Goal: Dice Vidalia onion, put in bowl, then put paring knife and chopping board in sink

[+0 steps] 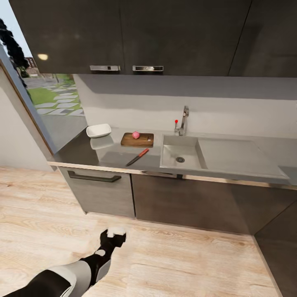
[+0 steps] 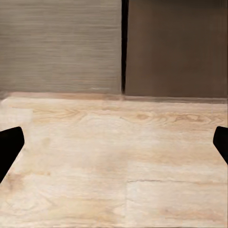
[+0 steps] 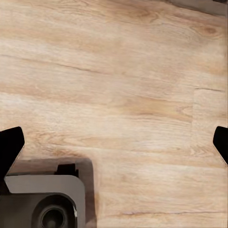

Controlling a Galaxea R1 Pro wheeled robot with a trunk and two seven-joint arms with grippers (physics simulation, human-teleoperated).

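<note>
Both pairs of jaws are standing wide apart with nothing between them: in each wrist view only the dark tips are showing at the frame's two edges, the rest cut off. From the head camera, the left gripper [image 1: 112, 236] is hanging low over the pale wooden floor [image 1: 177, 268], its tips hard to make out against the planks.

Up on the glossy grey tabletop [image 1: 111, 159], the pinkish onion [image 1: 135, 135] is sitting on the brown wooden chopping board [image 1: 137, 140], just left of the sink [image 1: 181, 153]. The paring knife [image 1: 137, 157], red-handled with a dark blade, is lying at a slant nearer the front edge, apart from the board. The white bowl [image 1: 98, 130] is resting further left, near the window [image 1: 49, 99]. The chrome tap [image 1: 183, 120] is rising behind the grey basin, whose flat drainboard is stretching away to the right.

Dark cabinets [image 1: 185, 202] are standing under the tabletop and more are hanging above. In the left wrist view, the cabinet fronts [image 2: 61, 45] are meeting the floor; in the right wrist view, part of the robot's grey base [image 3: 45, 202] is showing over the planks.
</note>
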